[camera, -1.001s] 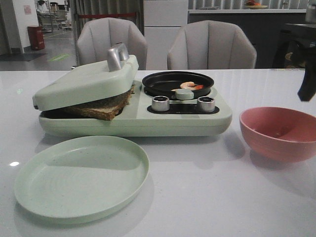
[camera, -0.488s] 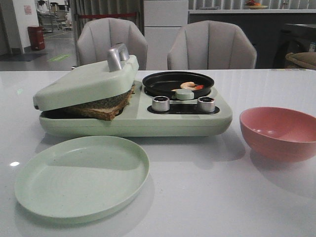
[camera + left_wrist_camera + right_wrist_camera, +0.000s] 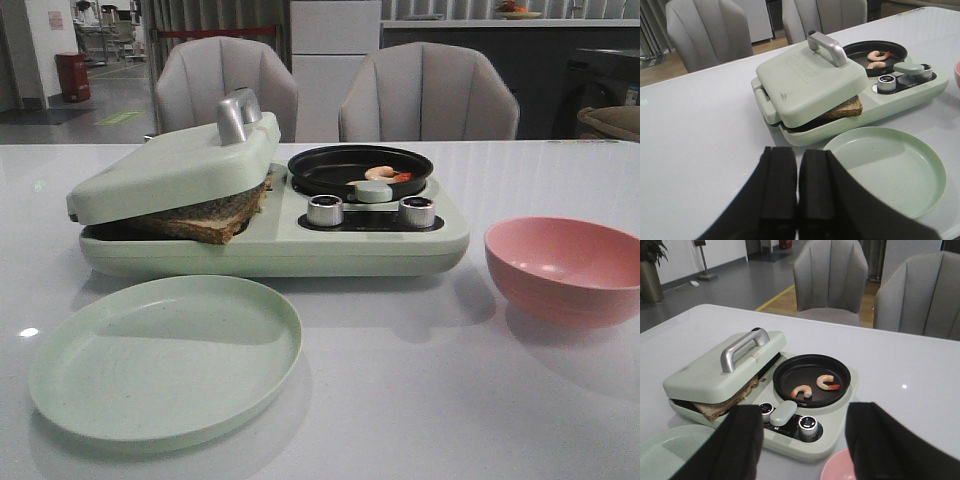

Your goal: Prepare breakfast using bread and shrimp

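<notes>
The bread (image 3: 215,222) is sandwiched in a pale green breakfast maker (image 3: 300,248), whose lid (image 3: 170,170) rests tilted on it. A crust corner sticks out, also in the left wrist view (image 3: 846,107) and the right wrist view (image 3: 715,409). Two small curled shrimp (image 3: 801,391) (image 3: 827,382) lie in the maker's black round pan (image 3: 810,377); in the front view they show as one pink shape (image 3: 383,174). My left gripper (image 3: 798,152) is slightly open and empty, above the table in front of the maker. My right gripper (image 3: 805,412) is open and empty, held back from the maker's knobs. Neither gripper shows in the front view.
An empty pale green plate (image 3: 165,355) lies in front of the maker on the left. An empty pink bowl (image 3: 565,270) stands to the right of it. Two silver knobs (image 3: 325,210) and a green pan handle (image 3: 374,190) face front. Two chairs (image 3: 430,90) stand behind the table.
The dark right gripper that showed at the front view's right edge one second ago has gone out of that view. Nothing on the table has moved.
</notes>
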